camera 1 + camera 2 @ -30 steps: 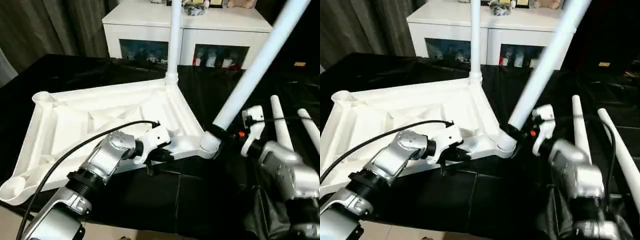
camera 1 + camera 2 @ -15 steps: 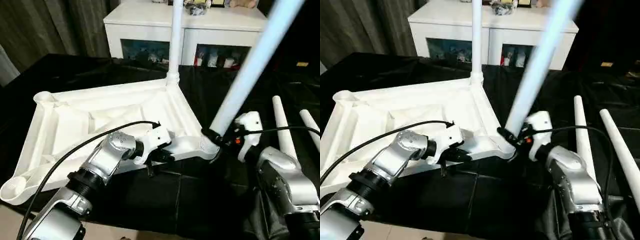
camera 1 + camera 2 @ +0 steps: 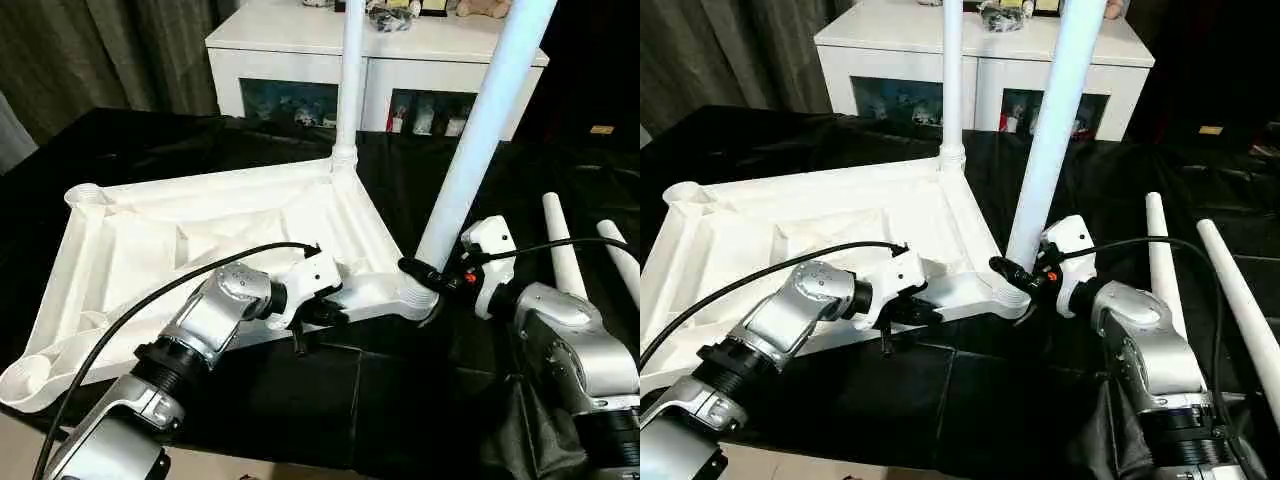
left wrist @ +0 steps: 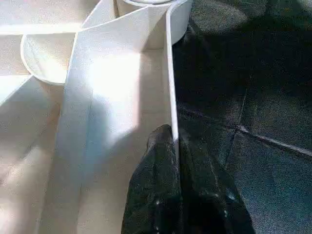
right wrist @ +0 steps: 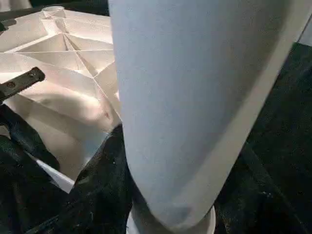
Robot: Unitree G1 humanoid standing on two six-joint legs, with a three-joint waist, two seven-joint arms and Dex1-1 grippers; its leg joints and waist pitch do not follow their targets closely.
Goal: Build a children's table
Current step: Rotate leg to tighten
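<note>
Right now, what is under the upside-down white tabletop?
The tabletop lies on the work table with its black cover, which shows all around it. What lies directly beneath the tabletop is hidden by it.

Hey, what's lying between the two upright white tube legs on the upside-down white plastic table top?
In the left eye view, the far upright leg and the near upright leg have just the table top's raised right edge rail between them, nothing resting on it.

White glass-door cabinet (image 3: 375, 60) behind black-covered work table (image 3: 150, 150), grey curtains (image 3: 90, 50).
</note>
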